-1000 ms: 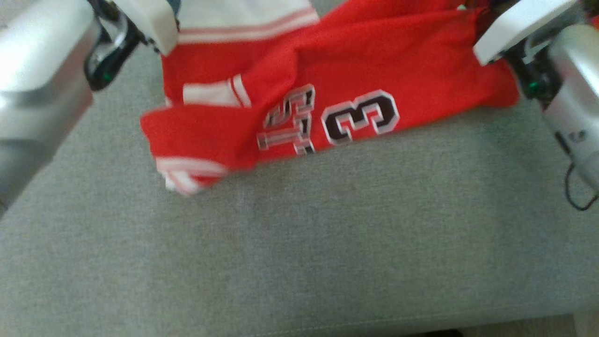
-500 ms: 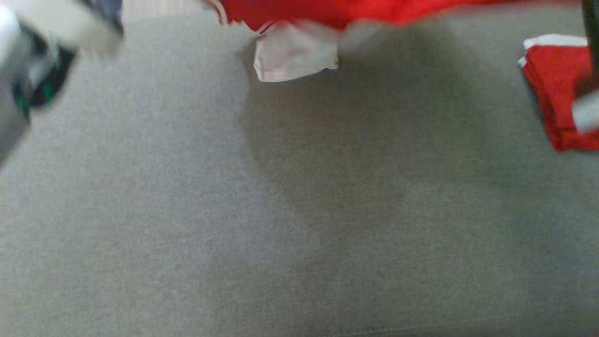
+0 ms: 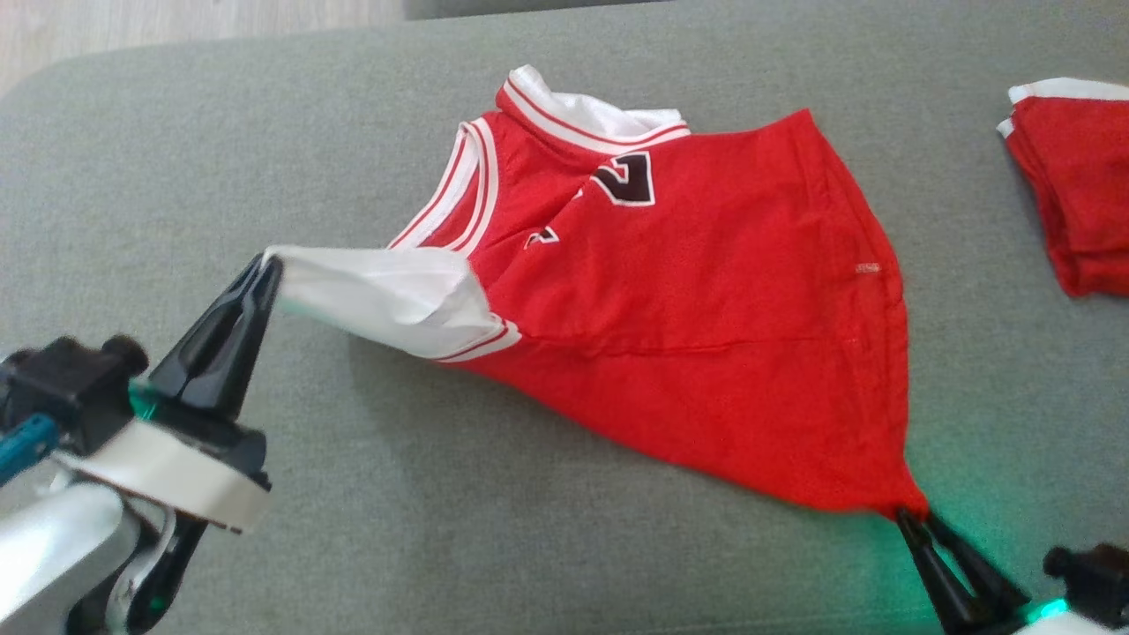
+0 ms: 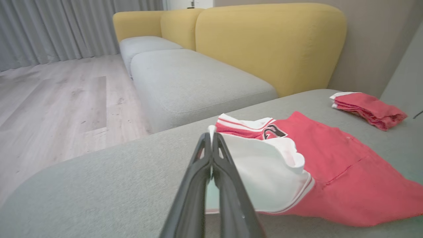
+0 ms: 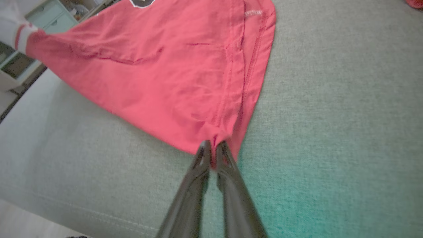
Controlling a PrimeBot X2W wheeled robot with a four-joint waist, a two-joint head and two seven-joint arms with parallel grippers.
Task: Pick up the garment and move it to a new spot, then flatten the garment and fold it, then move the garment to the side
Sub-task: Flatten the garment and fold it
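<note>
We note the left gripper [image 3: 267,265] clamped on the white sleeve [image 3: 388,295] of the red jersey [image 3: 706,335], the right gripper [image 3: 913,516] pinching its hem corner, and a dark numeral [image 3: 626,179], possibly 2, partly folded.

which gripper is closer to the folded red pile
Right. The right gripper pinches the jersey hem, robot-side of the folded red pile; the left gripper holds the white sleeve, far to its left.
</note>
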